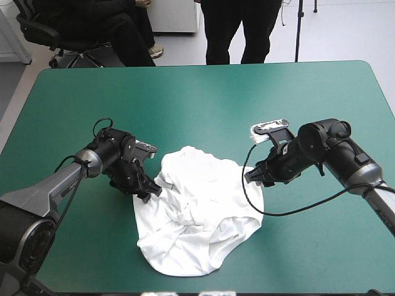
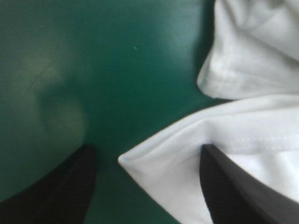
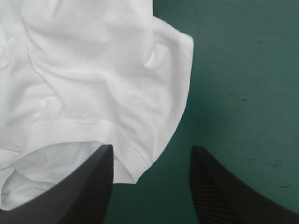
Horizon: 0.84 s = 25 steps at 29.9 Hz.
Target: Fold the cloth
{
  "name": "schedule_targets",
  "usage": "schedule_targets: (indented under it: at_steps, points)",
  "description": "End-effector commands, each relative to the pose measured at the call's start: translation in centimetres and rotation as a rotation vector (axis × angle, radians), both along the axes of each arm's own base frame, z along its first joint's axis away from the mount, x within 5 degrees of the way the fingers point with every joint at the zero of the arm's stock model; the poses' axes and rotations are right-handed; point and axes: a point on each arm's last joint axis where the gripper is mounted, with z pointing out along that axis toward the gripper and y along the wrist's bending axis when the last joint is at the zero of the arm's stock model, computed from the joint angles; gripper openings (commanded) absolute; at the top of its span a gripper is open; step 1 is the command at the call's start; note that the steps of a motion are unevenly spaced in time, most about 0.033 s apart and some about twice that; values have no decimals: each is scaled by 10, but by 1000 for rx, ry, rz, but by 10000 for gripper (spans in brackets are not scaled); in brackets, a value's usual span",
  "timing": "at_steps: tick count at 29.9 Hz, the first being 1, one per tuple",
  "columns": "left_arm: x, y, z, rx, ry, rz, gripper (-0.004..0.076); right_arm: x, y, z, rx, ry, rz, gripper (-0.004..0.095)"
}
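White T-shirt [image 1: 197, 216] lies crumpled near the table's front on the teal-green cover [image 1: 216, 98]. The left gripper [image 1: 148, 190] and right gripper [image 1: 250, 176] are both spread at its opposite edges. Pinching several bunched layers at once would likely lift a tangle.

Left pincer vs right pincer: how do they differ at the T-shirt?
The left pincer sits at the left edge of the T-shirt, the right pincer at its right edge. Between the left pincer's fingers lies a folded cloth corner; between the right pincer's, mostly bare teal-green cover, with a hem corner by one finger. Shared: both open, neither gripping.
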Motion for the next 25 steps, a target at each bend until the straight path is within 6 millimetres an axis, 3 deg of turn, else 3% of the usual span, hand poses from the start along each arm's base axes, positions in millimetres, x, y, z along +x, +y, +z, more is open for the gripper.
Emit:
schedule_targets:
  at_steps: [1,4,9,15,18,20,25]
  points:
    - [-3,-2,5,-12,-13,-13,432,-3,-3,18,46,-77,-12,472]
    - [-5,-1,-1,-5,9,-16,335,-2,-2,19,52,-89,-14,472]
    - [-12,-1,-8,-26,51,-34,-17,-1,-2,20,65,-101,-20,472]
    - [-17,-2,-12,-43,83,-23,-15,2,-3,20,46,-138,-11,487]
    - [-17,-3,-12,-50,80,-23,-17,6,-3,17,29,-144,-11,557]
    - [-17,-3,-12,-55,77,-23,-17,11,-1,10,18,-119,-10,607]
    - [-17,-7,-12,-96,76,-6,-17,30,8,-17,-9,-54,-13,608]
